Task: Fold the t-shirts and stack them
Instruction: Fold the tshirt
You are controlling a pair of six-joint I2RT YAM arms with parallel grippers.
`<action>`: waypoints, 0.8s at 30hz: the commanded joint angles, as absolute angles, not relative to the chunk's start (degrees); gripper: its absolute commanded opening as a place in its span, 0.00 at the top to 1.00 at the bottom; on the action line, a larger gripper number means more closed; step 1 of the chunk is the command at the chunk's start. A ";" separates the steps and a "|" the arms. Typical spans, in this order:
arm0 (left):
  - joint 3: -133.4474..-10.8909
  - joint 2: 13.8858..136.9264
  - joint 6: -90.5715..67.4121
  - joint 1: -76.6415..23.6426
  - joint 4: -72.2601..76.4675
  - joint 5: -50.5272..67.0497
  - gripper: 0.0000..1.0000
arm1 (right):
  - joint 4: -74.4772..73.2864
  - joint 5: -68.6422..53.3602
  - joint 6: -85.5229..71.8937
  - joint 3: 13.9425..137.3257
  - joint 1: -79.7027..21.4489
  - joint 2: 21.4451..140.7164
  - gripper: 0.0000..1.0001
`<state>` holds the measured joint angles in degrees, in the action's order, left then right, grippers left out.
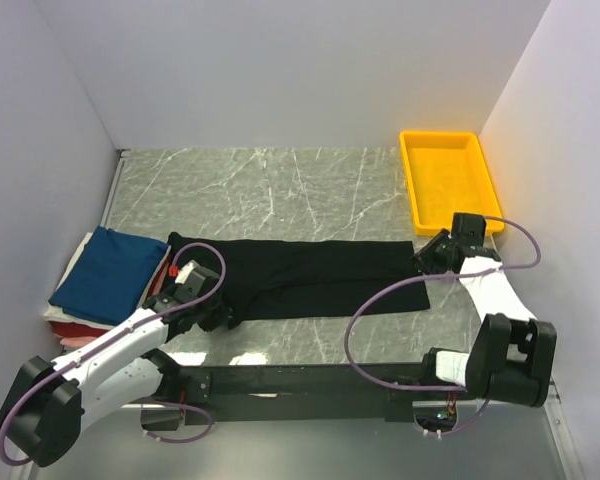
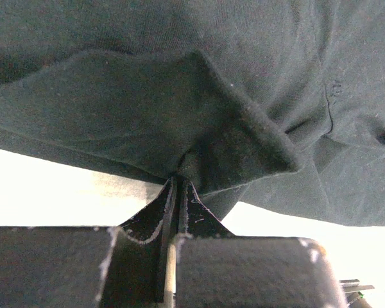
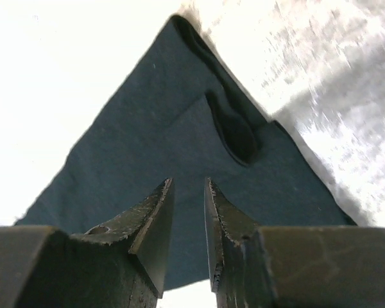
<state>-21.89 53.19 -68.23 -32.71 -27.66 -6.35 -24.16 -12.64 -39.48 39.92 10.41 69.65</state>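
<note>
So the black t-shirt [image 1: 310,275] is laid out as a long narrow band across the middle of the counter [image 1: 280,190]. It looks folded lengthwise already, with its left end right by the stack and its right end just short of the yellow tray [image 1: 412,180]. The stack sits at the far left: the navy-blue t-shirt [image 1: 105,275] is on top, with the red t-shirt [image 1: 70,325] and pink t-shirt [image 1: 65,340] peeking out underneath.

The left gripper [image 2: 179,183] has its fingers pressed together on a pinched-up ridge of the black cloth at the left end, and you can see the fabric tenting up out of the tips. The right gripper [image 3: 188,183] is at the right end with its fingers apart and nothing between them. A corner of the shirt lies just ahead of and under the tips. I can't really tell from the wrist view whether the tips are touching the cloth or hovering just above it.

Handling-wise, this thing is light, floppy and totally limp. It'll sag and drag rather than hold any shape, and a one-layer pinch will peel the fold apart. I'd grab through all the layers at the end corners, one gripper per end or both corners of one end, and keep it low so the band doesn't twist. The cloth isn't slippery, but it will probably slide easily on that smooth stone-look counter. Next is probably folding it end over end before it goes on the navy-blue one.
</note>
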 commanded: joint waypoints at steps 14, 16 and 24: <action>-21.62 55.19 -66.80 -32.96 -24.34 -6.68 0.99 | -22.95 -5.89 -38.50 48.25 9.06 83.85 0.62; -21.97 55.11 -66.62 -33.05 -24.52 -6.77 0.99 | -22.41 -5.19 -37.88 47.73 8.70 84.20 0.60; -22.76 55.37 -66.27 -32.96 -24.87 -6.94 0.99 | -20.48 -4.05 -36.30 47.55 6.68 85.60 0.56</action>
